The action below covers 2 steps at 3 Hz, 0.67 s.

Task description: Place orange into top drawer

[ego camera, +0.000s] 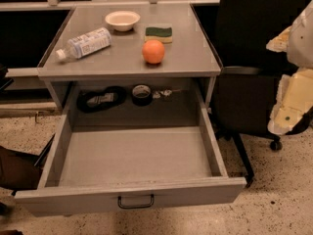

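Observation:
The orange (153,51) sits on the grey tabletop (190,58), near its front edge and right of centre. The top drawer (134,155) is pulled wide open below the tabletop; its front part is bare, and its dark bar handle (135,201) faces me. My gripper (292,82) shows as white and cream parts at the right edge of the camera view, well to the right of the table, apart from the orange and the drawer. Nothing shows in it.
A white bowl (122,20), a yellow sponge with a green top (158,34) and a plastic bottle (84,43) lying on its side share the tabletop. Dark items (100,100) and a tape roll (142,94) lie at the drawer's back. A black chair (244,72) stands right of the table.

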### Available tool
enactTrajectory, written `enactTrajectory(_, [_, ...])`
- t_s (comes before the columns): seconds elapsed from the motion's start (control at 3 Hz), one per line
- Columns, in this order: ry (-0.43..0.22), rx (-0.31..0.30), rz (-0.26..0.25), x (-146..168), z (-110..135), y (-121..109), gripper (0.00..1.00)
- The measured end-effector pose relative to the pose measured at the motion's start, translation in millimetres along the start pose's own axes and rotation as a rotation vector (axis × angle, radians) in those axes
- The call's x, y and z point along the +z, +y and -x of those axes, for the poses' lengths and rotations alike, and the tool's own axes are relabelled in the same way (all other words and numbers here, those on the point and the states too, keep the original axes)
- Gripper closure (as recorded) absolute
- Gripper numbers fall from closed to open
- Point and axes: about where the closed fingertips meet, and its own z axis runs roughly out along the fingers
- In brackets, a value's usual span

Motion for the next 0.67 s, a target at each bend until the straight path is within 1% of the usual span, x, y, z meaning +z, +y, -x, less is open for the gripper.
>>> enactTrajectory(0.33, [0.000, 0.000, 0.000, 0, 0, 0, 0.00])
enactTrajectory(0.67, [-0.070, -0.014, 0.038, 20, 13, -9, 0.00])
